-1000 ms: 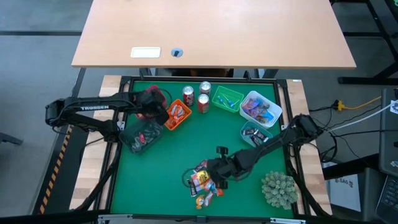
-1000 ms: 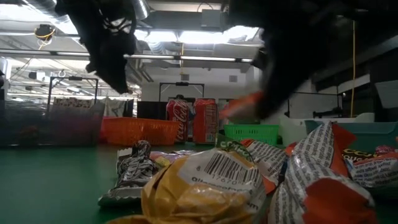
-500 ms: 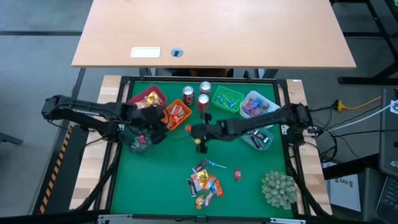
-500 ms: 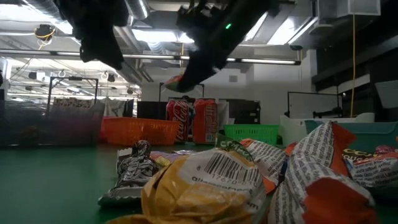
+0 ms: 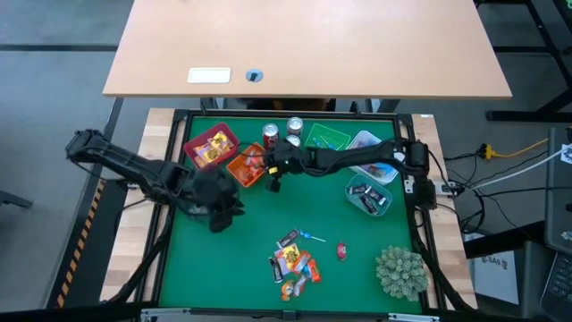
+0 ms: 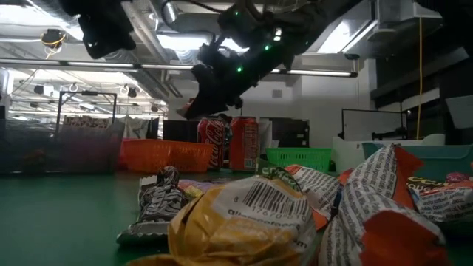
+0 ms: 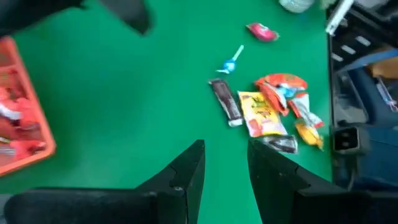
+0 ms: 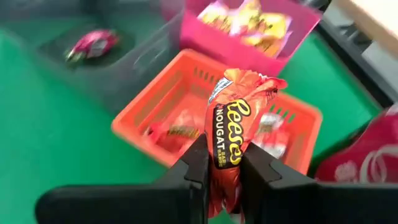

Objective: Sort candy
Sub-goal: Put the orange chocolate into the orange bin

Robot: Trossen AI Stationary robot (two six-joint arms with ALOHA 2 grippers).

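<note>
The candy pile (image 5: 293, 264) waits near 6 o'clock. The left gripper (image 7: 225, 163), open and empty, has swung toward it. Farther, at 11 o'clock, the right gripper (image 8: 222, 163) has carried an orange candy (image 8: 233, 134), pinched tight, over the orange basket (image 8: 155, 102); release should follow.

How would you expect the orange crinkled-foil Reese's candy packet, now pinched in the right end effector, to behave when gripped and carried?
The orange crinkled-foil Reese's candy packet probably flexes: its wrapper bulges and creases above the right end effector. It seems light, since a narrow pinch holds it upright over the orange plastic basket. The glossy foil may be slippery, so it could slide.
</note>
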